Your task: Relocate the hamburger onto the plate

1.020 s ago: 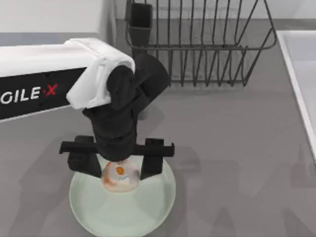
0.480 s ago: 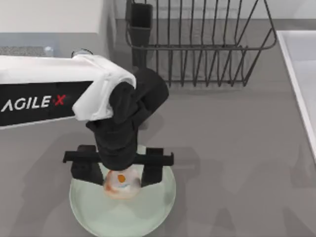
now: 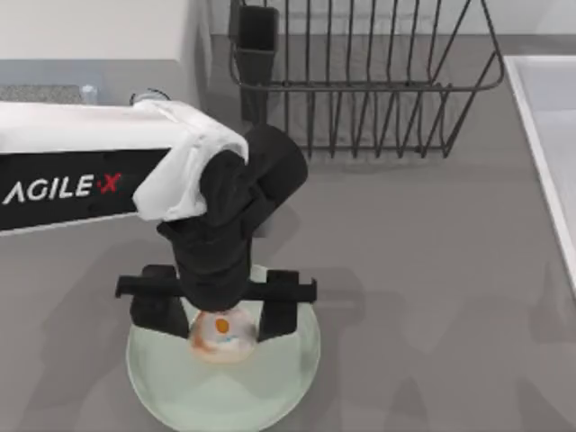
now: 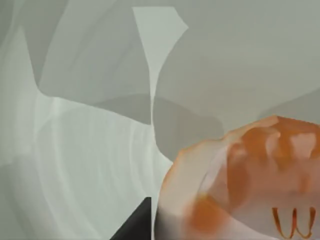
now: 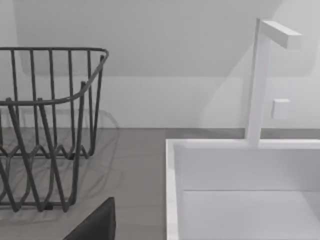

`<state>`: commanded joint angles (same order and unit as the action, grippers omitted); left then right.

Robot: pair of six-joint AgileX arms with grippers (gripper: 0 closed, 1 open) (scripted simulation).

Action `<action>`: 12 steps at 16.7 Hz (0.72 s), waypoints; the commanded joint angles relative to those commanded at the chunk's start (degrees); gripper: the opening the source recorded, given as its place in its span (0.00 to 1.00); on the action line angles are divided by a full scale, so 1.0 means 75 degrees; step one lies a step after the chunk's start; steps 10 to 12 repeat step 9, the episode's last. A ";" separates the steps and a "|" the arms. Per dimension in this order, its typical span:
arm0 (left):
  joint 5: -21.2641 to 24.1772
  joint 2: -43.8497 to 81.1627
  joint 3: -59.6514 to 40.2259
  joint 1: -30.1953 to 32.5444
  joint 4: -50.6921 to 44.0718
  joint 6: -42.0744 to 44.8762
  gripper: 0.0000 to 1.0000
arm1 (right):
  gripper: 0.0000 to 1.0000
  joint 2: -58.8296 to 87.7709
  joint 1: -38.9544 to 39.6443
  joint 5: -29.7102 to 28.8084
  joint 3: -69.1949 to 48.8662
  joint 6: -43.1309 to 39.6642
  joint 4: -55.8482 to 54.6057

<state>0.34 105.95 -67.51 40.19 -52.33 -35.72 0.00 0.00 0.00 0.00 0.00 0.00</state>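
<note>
The hamburger [image 3: 220, 335] is a small tan-orange bun with whitish patches, lying on the pale mint-green plate [image 3: 279, 382] at the table's front left. My left gripper [image 3: 220, 310] hangs straight over it, open, with one black finger on each side of the bun. The left wrist view has the hamburger [image 4: 250, 185] close up on the glossy plate [image 4: 75, 165]. My right gripper [image 5: 95, 222] is parked off to the right, near the sink.
A dark wire dish rack [image 3: 360, 81] stands at the back centre. A white sink basin [image 3: 549, 135] runs along the right edge, with a white faucet [image 5: 260, 80] behind it. A white block [image 3: 90, 27] sits at the back left.
The left arm shifted slightly to the right and toward the front over the plate, and the hamburger sits a little nearer the front. Since half a second ago nearly nothing has moved.
</note>
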 joint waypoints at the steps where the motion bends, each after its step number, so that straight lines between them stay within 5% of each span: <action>1: 0.0000 0.0000 0.0000 0.0000 0.0000 0.0000 0.83 | 1.00 0.0000 0.0000 0.0000 0.0000 0.0000 0.0000; 4: 0.0000 0.0000 0.0000 0.0000 0.0000 0.0000 1.00 | 1.00 0.0000 0.0000 0.0000 0.0000 0.0000 0.0000; 12: 0.0000 0.0000 0.0000 0.0000 0.0000 0.0000 1.00 | 1.00 0.0000 0.0000 0.0000 0.0000 0.0000 0.0000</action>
